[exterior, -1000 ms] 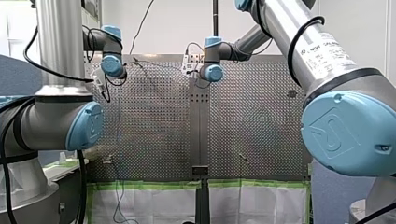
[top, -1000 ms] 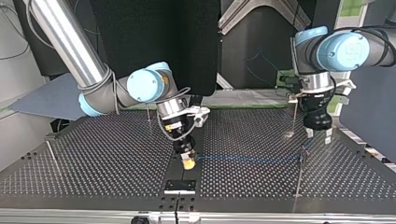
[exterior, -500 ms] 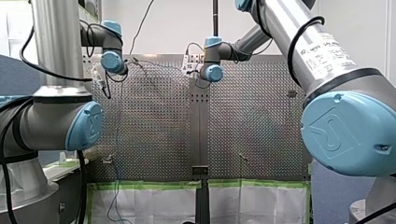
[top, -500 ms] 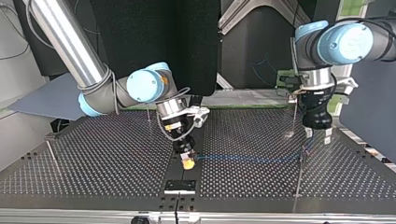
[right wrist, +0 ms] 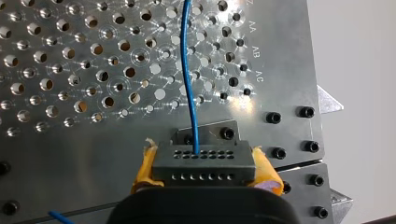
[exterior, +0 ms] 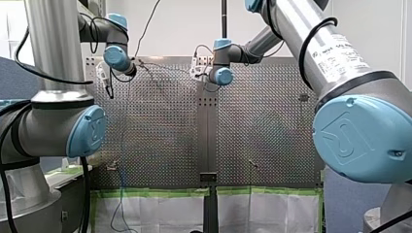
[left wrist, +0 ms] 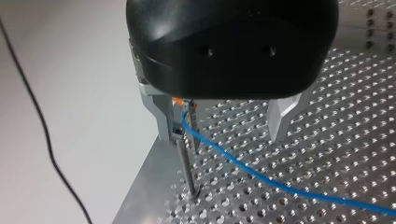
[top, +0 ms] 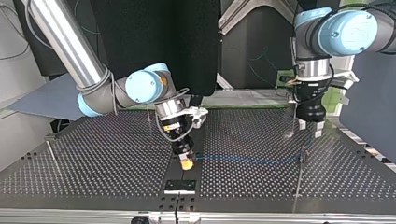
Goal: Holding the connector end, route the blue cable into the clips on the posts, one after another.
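Note:
In the top view my right gripper [top: 186,160], with yellow pads, is shut on the dark connector [right wrist: 202,161] low over the table's middle seam. The blue cable [top: 247,160] runs level from it to a clip [top: 303,152] on a thin post [top: 298,179] at that view's right. My left gripper [top: 310,129] hangs open just above and behind that clip, holding nothing. In the left wrist view the clip [left wrist: 180,106] with an orange tip sits beside one metal finger [left wrist: 161,114], and the cable [left wrist: 243,169] leads away from it between the fingers.
More thin posts stand on the perforated table [top: 102,158]: one at the top view's left [top: 50,150], one at the back [top: 148,113], one behind my left gripper [top: 294,119]. A black bracket [top: 180,185] sits at the near edge.
My left arm has risen from the post's clip, its gripper still open. My right gripper with the connector has barely moved.

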